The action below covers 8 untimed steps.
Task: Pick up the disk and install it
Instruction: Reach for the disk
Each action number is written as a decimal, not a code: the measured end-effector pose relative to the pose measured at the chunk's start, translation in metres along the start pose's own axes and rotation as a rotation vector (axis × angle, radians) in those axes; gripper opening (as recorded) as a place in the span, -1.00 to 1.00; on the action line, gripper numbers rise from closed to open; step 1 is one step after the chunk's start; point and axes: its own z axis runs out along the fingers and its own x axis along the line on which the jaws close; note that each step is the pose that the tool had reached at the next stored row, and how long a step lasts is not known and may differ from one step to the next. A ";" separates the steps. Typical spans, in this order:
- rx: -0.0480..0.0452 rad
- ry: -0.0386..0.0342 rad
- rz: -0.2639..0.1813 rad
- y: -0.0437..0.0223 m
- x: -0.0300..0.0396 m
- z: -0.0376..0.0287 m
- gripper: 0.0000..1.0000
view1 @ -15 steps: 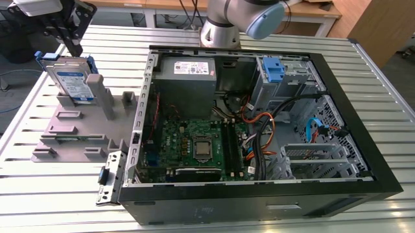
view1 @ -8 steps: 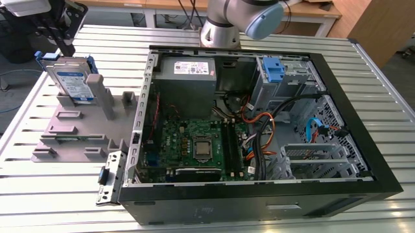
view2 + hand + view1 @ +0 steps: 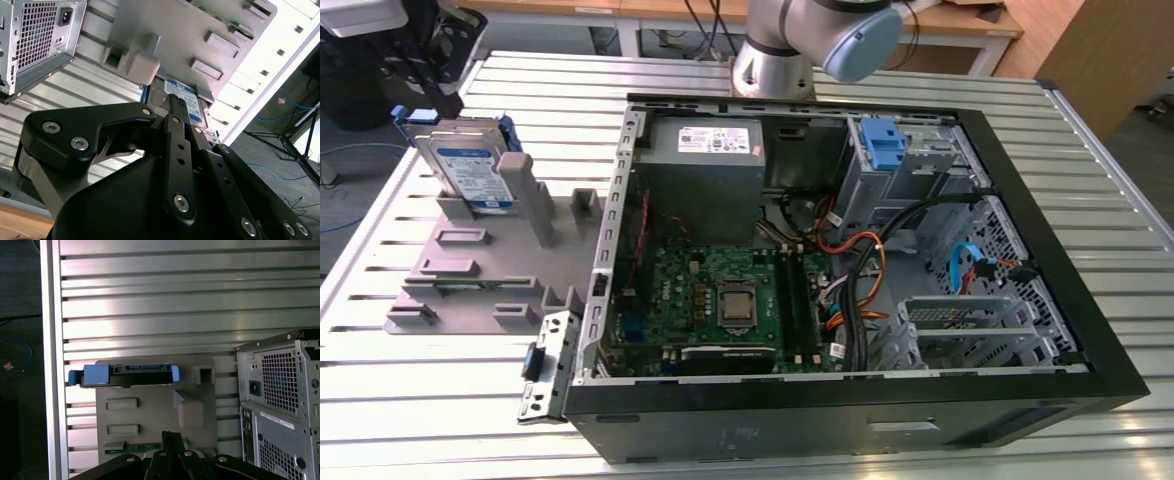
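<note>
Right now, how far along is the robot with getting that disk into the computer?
Barely begun. Nothing looks done: the disk stands upright in its grey holder, outside the open computer case. In hand: the gripper hangs close over the disk. Left: lifting and installing it.

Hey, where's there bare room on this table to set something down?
The table is bare on the near side of the grey fixture, on the exterior view's left, and beyond it. A narrow strip runs along the case on the exterior view's right. Crowded: the case's inside and the fixture's disk end.
</note>
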 end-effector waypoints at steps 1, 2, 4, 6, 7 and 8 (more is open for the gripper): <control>0.0001 0.0001 0.000 0.0006 0.0013 0.0008 -0.79; 0.0001 0.0001 0.000 0.0014 0.0026 0.0015 -0.79; 0.0003 0.0003 0.000 0.0036 0.0048 0.0029 -0.79; 0.0002 0.0001 0.000 0.0070 0.0071 0.0044 -0.79; 0.0002 0.0002 0.000 0.0090 0.0082 0.0051 -0.79; 0.0002 0.0002 0.000 0.0115 0.0092 0.0058 -0.79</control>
